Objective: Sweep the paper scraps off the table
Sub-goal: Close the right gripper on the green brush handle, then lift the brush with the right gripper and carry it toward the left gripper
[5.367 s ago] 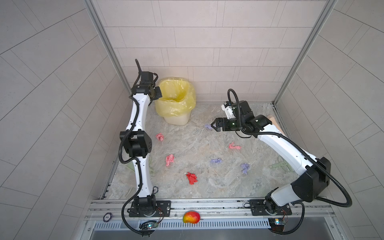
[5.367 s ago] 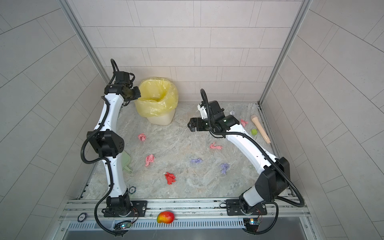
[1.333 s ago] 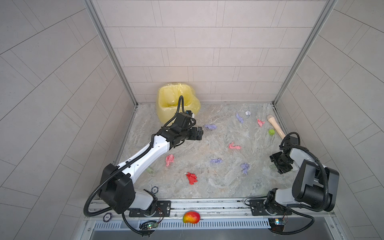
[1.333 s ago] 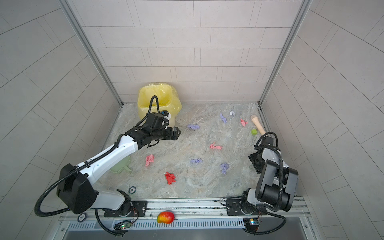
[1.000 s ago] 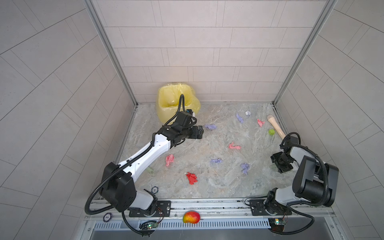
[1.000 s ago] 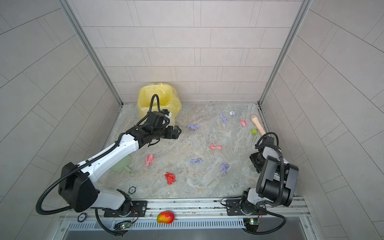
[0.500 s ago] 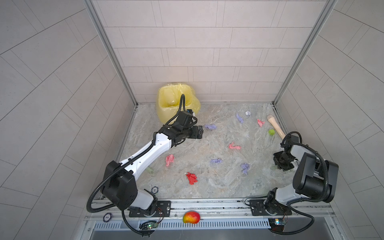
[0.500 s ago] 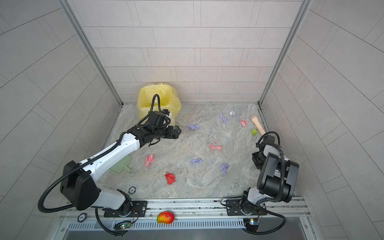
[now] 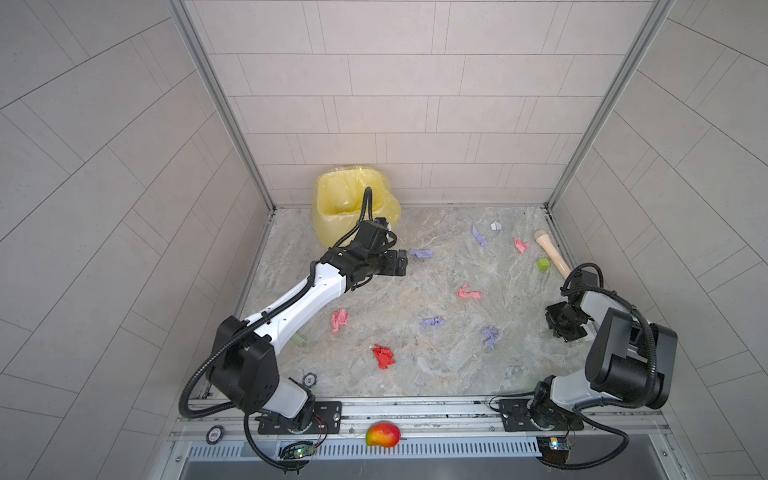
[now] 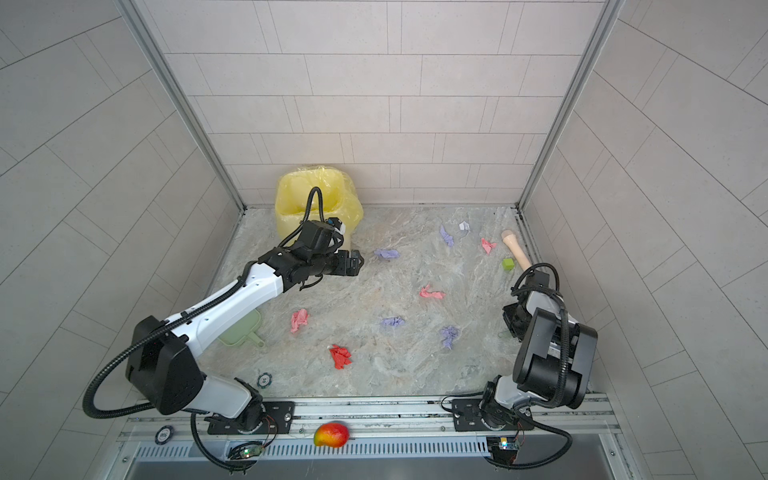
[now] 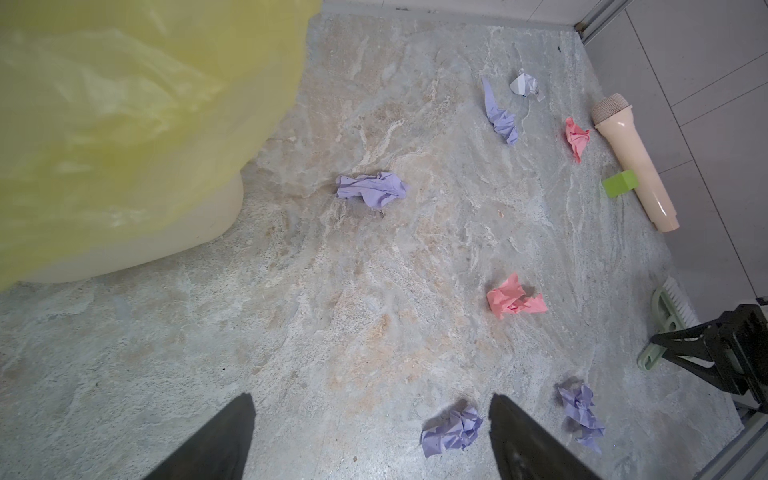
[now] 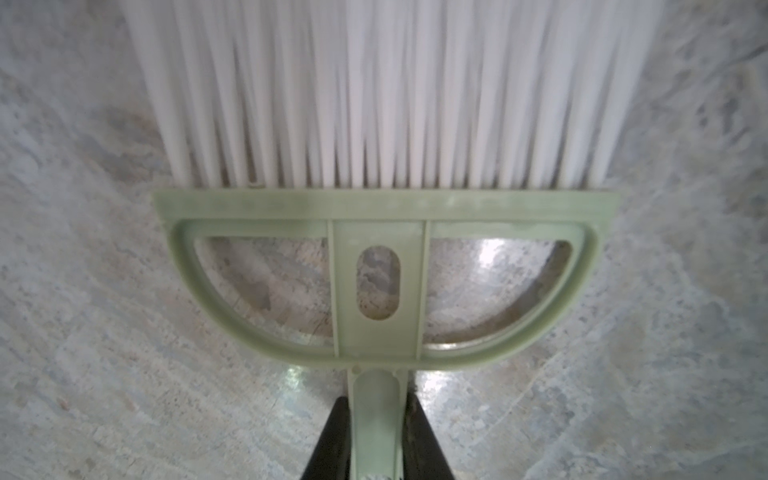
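On marbled table [image 9: 449, 374] — crumpled paper scraps [image 9: 383, 356]

Items other than the work pieces, inside the tiled walls [image 9: 415, 104]

The bin [image 9: 332, 208], lined with a yellow bag, stands upright in the far left corner. The beige toy microphone [image 9: 548, 249] lies along the right wall, head toward the back. The green cube [image 9: 542, 264] sits just beside its shaft. The hand brush [image 12: 378, 230] has a pale green half-round frame with an oval slot, and white bristles fan from its straight edge. The pale green dustpan [image 10: 241, 330] lies near the left wall, partly hidden. The red-yellow mango [image 9: 382, 434] rests at the front, beside the slotted strip [image 9: 457, 448]. One poker chip [image 9: 309, 379] lies near the dustpan; a second chip [image 9: 213, 434] lies at the front left.
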You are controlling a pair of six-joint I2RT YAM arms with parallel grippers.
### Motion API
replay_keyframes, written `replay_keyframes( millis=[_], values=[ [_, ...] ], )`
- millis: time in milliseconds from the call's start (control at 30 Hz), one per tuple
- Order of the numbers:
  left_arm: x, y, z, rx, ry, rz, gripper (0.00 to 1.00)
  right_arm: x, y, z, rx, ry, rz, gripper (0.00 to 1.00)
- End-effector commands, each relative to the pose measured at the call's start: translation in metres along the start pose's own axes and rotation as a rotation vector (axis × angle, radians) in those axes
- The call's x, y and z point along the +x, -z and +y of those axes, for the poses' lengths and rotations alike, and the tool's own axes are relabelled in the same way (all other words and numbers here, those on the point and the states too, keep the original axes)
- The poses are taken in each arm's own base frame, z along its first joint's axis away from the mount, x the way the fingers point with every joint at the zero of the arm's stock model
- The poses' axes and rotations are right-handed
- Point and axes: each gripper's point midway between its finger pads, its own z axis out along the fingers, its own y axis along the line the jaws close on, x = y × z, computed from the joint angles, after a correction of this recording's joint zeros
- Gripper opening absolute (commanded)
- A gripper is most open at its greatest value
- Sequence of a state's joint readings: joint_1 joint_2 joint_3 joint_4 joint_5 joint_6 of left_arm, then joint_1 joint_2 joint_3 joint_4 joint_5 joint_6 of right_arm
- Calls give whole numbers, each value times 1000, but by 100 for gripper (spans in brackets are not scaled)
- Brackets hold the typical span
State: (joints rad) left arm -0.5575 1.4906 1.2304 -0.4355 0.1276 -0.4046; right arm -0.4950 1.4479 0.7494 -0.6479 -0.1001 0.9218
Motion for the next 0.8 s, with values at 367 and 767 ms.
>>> replay_keyframes(
  millis=[367, 767],
  values=[
    [-8, -9, -19, 71, 37, -19, 94, 41, 71, 31, -75, 340, -95, 0],
    [-4, -18, -70, 263, 65, 39, 94, 118, 120, 84, -265, 811, -123, 0]
  ],
)
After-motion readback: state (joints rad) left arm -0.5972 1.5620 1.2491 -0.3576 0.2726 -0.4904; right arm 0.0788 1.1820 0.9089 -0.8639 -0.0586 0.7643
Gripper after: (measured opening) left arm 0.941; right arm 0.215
